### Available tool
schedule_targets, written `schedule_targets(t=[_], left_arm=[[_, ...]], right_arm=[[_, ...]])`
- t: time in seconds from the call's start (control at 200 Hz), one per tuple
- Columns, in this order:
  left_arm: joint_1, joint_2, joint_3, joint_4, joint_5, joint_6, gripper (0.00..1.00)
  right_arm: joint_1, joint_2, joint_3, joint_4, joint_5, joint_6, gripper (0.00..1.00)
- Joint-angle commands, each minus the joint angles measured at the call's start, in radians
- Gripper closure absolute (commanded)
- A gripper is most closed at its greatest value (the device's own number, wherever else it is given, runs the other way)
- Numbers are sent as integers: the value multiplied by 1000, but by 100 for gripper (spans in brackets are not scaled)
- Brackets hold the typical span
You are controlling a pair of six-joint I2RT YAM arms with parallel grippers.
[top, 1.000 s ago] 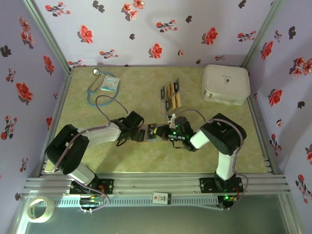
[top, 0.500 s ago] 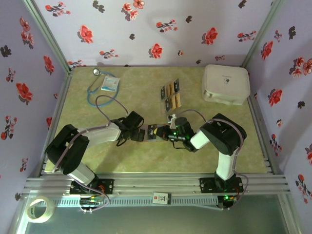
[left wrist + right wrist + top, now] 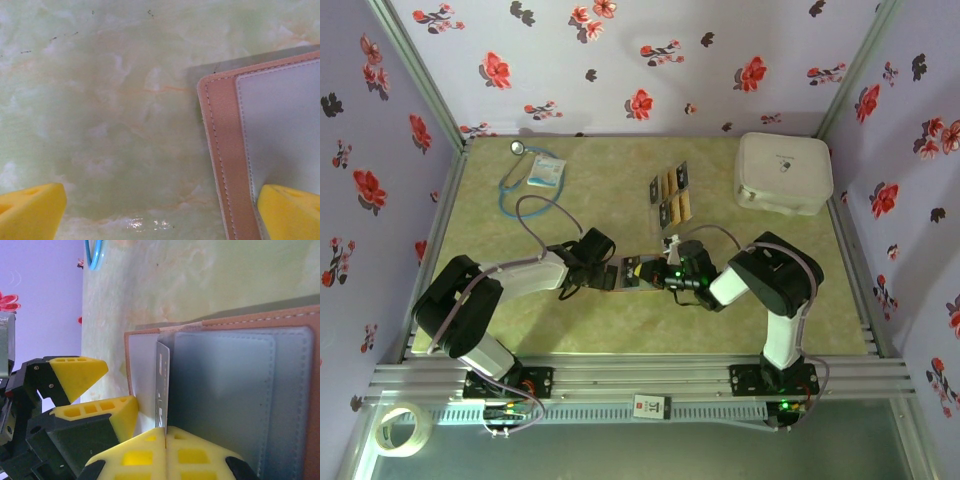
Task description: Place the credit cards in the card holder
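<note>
The reddish-brown card holder [image 3: 632, 272] lies open on the table between both grippers, its greyish clear pocket [image 3: 225, 390] facing up. My right gripper [image 3: 165, 432] is shut on a dark credit card [image 3: 163, 385], held edge-on with its far end at the pocket's left edge. My left gripper [image 3: 160, 215] is open and straddles the card holder's [image 3: 222, 150] left border, one yellow fingertip [image 3: 290, 210] resting on the inner pocket and the other [image 3: 30, 210] over bare table. Several more credit cards [image 3: 672, 195], black and yellow-orange, lie in a cluster farther back.
A big white rounded case [image 3: 783, 172] stands at the back right. A blue stethoscope [image 3: 516, 178] and a small packet [image 3: 546, 170] lie at the back left. Floral walls close in the table on three sides.
</note>
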Motion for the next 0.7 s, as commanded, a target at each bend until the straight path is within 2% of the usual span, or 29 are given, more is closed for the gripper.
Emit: schedule_targets(t=[0.0, 0.245, 0.54, 0.695], left_arm=[[-4, 22, -21, -2, -16, -7, 0], [-5, 24, -24, 3, -17, -7, 0], [-5, 19, -33, 17, -17, -7, 0], [-1, 16, -31, 27, -10, -5, 0]], right_arm=[[9, 29, 13, -56, -19, -7, 99], [9, -31, 29, -162, -17, -49, 78], [9, -179, 132, -517, 32, -198, 65], [9, -242, 197, -693, 75, -271, 64]])
